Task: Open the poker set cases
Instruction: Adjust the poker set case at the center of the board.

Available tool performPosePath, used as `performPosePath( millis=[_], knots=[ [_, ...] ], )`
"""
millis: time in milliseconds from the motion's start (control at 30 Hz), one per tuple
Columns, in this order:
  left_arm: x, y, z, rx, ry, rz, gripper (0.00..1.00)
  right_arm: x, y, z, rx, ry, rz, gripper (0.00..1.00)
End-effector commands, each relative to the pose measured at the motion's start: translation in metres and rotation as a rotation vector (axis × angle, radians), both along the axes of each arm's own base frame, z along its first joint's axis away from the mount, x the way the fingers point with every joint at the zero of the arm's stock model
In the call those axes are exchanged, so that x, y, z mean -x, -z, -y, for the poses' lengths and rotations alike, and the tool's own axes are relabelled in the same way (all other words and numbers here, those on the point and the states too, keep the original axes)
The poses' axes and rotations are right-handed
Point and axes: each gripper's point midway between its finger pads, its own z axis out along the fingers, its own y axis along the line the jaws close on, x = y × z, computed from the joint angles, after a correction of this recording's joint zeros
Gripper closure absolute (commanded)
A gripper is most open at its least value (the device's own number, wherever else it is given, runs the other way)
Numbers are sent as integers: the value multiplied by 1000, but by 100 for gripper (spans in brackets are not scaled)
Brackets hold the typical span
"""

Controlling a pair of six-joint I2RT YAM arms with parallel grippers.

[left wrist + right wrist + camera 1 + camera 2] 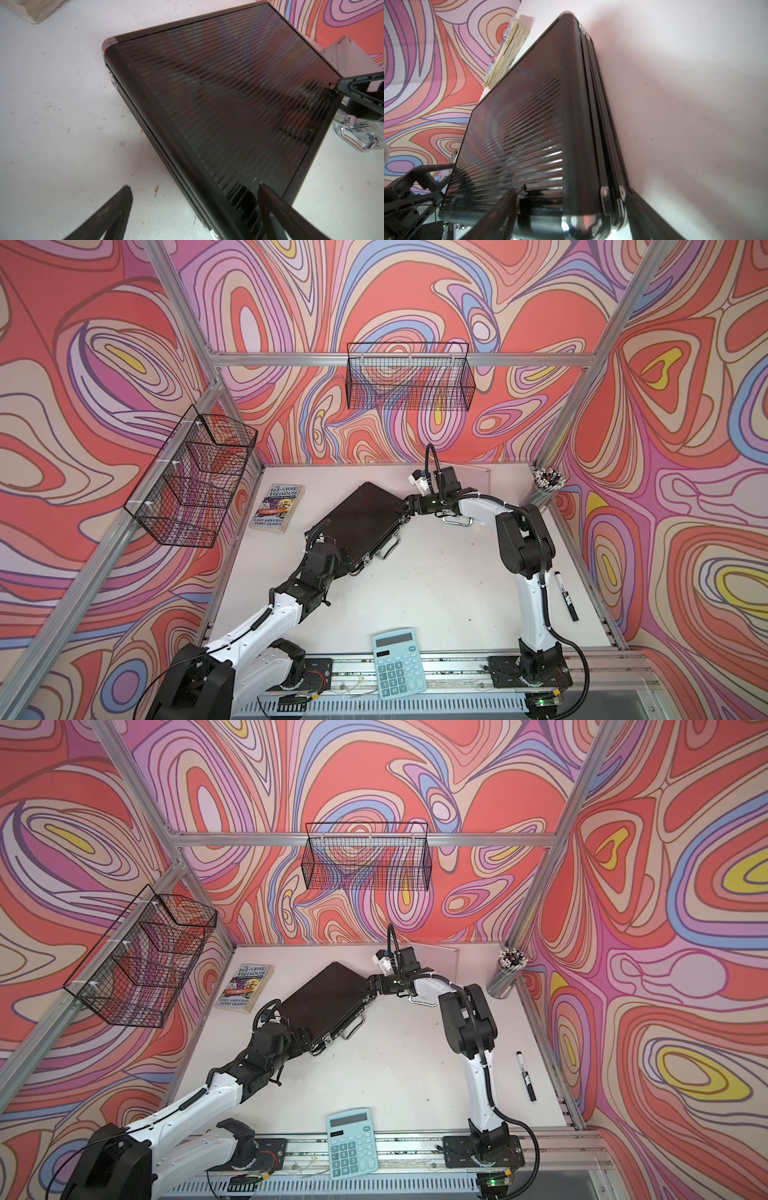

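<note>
Left wrist view: the black case [228,104] lies mid-table, shut, still to open. Left gripper [194,187] wide open over one corner, holding nothing. Right gripper [573,191] straddles another; grip unclear. Silver case [349,58] sits behind.

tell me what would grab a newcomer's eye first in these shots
The swirling red, purple and yellow wall pattern surrounds the whole cell and hits first. Next is the closed, ribbed black case lying askew mid-table, with the left gripper at its near corner and the right gripper at its far corner. A light-blue calculator sits alone at the front edge.
</note>
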Motion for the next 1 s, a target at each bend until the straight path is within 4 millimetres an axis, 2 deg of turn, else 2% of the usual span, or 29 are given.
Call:
performPosePath(
  millis=[0, 200, 267, 333, 367, 567, 667, 800, 967],
  knots=[
    [-9, -5, -2, 5, 0, 34, 5, 41, -15, -25, -67, -136, -46, 18],
    [-28, -9, -5, 18, 26, 64, 5, 52, -22, -24, -124, -116, -58, 19],
    [-38, -9, -1, 18, 64, 64, 5, 57, -22, -22, -145, -91, -71, 20],
    [-47, -4, 9, 2, 125, 41, 5, 61, -25, -20, -173, -64, -83, 21],
    [-58, -12, 17, 4, 154, 48, 5, 63, -26, -19, -186, -49, -90, 21],
    [-92, -14, 47, 52, 262, 67, 7, 64, -36, -7, -202, 79, -95, 22],
    [-110, -21, 58, 61, 299, 93, 7, 60, -41, 0, -202, 158, -107, 22],
    [-139, -31, 73, 56, 345, 118, 7, 42, -39, 19, -169, 334, -110, 22],
    [-164, -53, 77, 23, 352, 153, 6, 21, -46, 45, -182, 497, -93, 20]
  ],
)
